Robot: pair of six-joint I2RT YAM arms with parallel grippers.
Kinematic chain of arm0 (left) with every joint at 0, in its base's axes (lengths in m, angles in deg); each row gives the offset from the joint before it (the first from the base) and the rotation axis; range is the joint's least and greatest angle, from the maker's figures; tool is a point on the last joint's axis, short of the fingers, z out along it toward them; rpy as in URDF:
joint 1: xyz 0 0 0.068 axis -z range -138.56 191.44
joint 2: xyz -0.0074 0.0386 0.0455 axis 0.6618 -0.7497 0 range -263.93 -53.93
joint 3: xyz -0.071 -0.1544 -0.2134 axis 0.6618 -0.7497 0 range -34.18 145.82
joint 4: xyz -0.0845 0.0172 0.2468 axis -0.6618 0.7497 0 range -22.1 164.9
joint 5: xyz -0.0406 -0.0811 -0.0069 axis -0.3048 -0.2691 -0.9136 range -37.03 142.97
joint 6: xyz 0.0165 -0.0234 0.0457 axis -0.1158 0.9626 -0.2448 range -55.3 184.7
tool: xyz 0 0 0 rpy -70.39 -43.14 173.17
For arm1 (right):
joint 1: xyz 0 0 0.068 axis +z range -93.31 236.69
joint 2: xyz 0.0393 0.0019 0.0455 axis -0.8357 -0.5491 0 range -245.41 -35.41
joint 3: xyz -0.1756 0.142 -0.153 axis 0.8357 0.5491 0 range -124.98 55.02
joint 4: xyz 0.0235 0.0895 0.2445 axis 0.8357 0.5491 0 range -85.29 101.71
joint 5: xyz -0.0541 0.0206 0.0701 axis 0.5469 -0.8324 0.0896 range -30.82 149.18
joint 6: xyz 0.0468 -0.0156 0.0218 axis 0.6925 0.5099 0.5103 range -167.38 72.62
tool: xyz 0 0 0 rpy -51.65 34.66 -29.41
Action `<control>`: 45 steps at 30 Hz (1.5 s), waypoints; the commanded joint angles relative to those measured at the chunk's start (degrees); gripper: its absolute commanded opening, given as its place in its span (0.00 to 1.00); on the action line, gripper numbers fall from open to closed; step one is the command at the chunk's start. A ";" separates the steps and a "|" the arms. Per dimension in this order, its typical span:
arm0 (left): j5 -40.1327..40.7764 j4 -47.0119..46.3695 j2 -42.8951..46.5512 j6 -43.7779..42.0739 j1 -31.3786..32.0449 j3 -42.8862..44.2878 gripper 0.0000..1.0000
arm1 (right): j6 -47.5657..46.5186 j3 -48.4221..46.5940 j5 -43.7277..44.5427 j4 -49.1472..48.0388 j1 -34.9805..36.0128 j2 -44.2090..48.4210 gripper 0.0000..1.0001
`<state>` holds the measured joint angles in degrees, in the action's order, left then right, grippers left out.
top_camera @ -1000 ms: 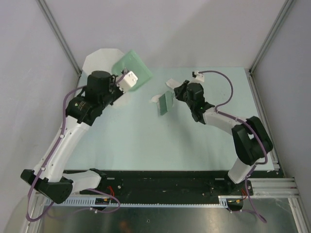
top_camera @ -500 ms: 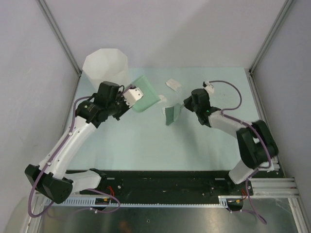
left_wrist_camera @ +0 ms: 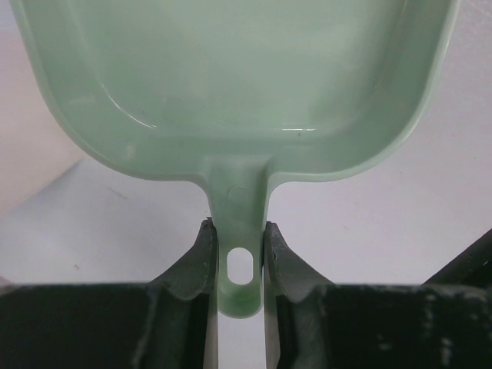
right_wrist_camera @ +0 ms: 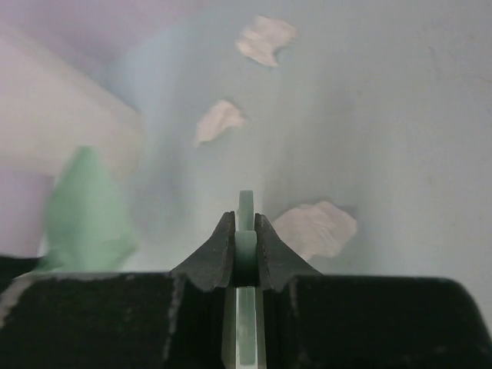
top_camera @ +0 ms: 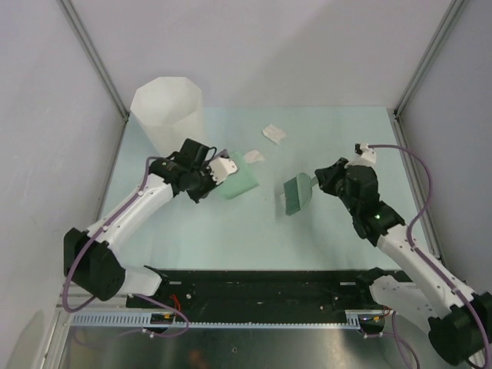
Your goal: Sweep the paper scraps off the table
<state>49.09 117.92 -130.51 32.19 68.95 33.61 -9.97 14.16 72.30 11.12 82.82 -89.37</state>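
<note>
Cell is boxed by three plain matte grey walls: left wall (top_camera: 46,115), back wall (top_camera: 261,46), right wall (top_camera: 469,123). Aluminium frame rails run up both back corners, left rail (top_camera: 94,58) and right rail (top_camera: 428,58), leaning outward in the top view. Base is the table (top_camera: 231,231), flat pale mint-green, meeting the walls on three sides. At the near edge a black front rail (top_camera: 269,286) spans the width, with a pale slotted cable duct (top_camera: 269,320) just below it, then a brushed metal plate (top_camera: 261,347) with dull reflections. Aluminium extrusion (top_camera: 430,294) sits at the rail's right end. Light is even, diffuse, shadows soft and faint
</note>
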 commanded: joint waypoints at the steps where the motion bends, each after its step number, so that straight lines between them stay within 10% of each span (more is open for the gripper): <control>1: -1.92 -0.98 -3.40 -0.71 2.55 -1.78 0.00 | -9.45 -4.48 -6.45 1.57 -0.03 5.08 0.00; 14: 0.45 -0.98 -16.75 -1.32 6.42 -2.14 0.00 | -33.61 -16.36 22.71 9.85 2.51 -15.55 0.00; 23: 0.54 -0.71 -22.47 -2.64 7.12 -0.99 0.00 | -36.27 -16.36 25.90 1.41 14.72 -26.54 0.00; 27: 0.10 -0.54 -23.97 -2.73 7.21 -0.47 0.00 | -32.33 -18.28 19.94 0.70 18.42 -28.66 0.00; 34: -1.57 -0.36 -24.59 -3.00 7.12 0.68 0.00 | -23.53 -19.96 -18.13 -7.80 17.55 -16.92 0.00; 45: -5.00 -0.36 -24.32 -2.73 7.12 1.91 0.00 | -23.52 -19.96 15.96 8.78 14.04 -5.90 0.00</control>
<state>47.91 117.92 -154.07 30.18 75.72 33.17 -33.88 -4.64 75.47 12.02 97.95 -96.43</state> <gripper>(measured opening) 0.216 0.102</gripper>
